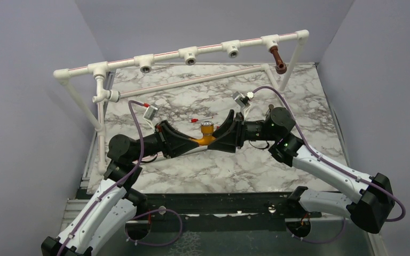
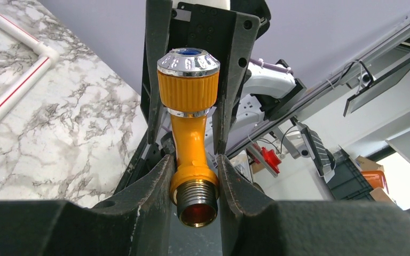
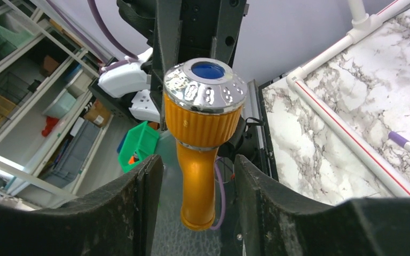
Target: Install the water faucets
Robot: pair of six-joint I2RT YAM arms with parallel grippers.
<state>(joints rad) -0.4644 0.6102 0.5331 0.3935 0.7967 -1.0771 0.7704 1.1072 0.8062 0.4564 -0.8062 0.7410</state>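
An orange-yellow water faucet [image 1: 205,137] with a silvery round cap hangs above the marble table between both arms. My left gripper [image 1: 192,143] is shut on it; in the left wrist view the fingers [image 2: 155,181] press the collar just above the threaded brass end of the faucet [image 2: 189,122]. My right gripper [image 1: 220,140] faces it from the other side. In the right wrist view its jaws straddle the faucet's [image 3: 200,138] smooth spout with a gap on each side, so the right gripper [image 3: 198,165] is open. A dark brown faucet [image 1: 278,58] hangs from the rightmost tee of the pipe rack.
A white pipe rack [image 1: 117,63] spans the back of the table, with three open tee sockets [image 1: 190,56] facing forward and a side tee [image 1: 107,96] on its left post. A small red piece [image 1: 194,120] lies on the marble [image 1: 299,96]. Grey walls close in both sides.
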